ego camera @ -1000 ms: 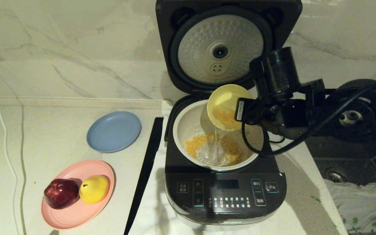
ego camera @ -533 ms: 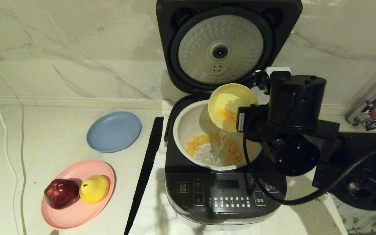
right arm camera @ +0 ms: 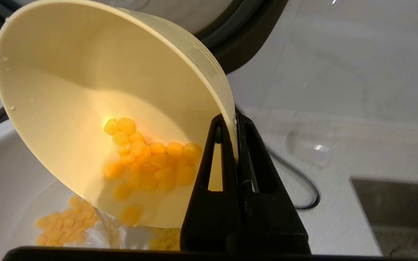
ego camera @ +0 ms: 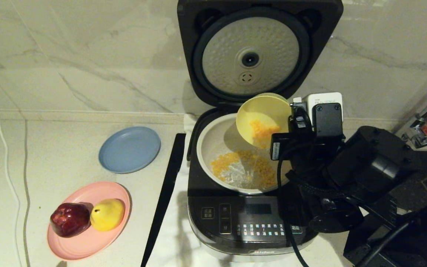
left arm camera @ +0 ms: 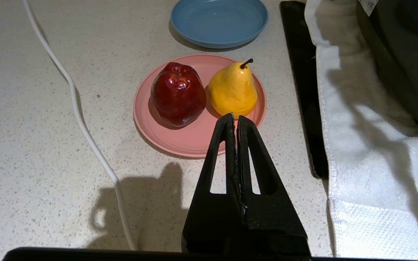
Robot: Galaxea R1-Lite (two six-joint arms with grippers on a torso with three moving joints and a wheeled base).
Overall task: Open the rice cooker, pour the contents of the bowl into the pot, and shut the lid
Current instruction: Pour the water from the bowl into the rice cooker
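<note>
- The rice cooker (ego camera: 254, 207) stood on a white cloth (left arm camera: 361, 145) on the worktop (ego camera: 50, 148), its lid (ego camera: 252, 55) raised upright against the marble wall.
- The right tool (right arm camera: 236, 119) was clamped on the rim of the bowl (ego camera: 261, 116), which was tilted steeply over the pot (ego camera: 213, 137).
- Some of the contents (right arm camera: 147, 156) clung inside the bowl near its lower edge; more kernels lay in the pot bottom.
- The right arm's dark bulk covered the cooker's right side and part of its front panel.
- The left tool (left arm camera: 236, 119) hung closed and empty above the worktop, near the pink plate (ego camera: 87, 241).
- That plate carried a red apple (ego camera: 69, 218) and a yellow pear (ego camera: 108, 213), touching each other.
- A blue plate (ego camera: 129, 149) sat behind the pink plate, a black strip (ego camera: 165, 193) lay between the plates and the cooker, and a white cable (left arm camera: 85, 127) ran along the far left.
</note>
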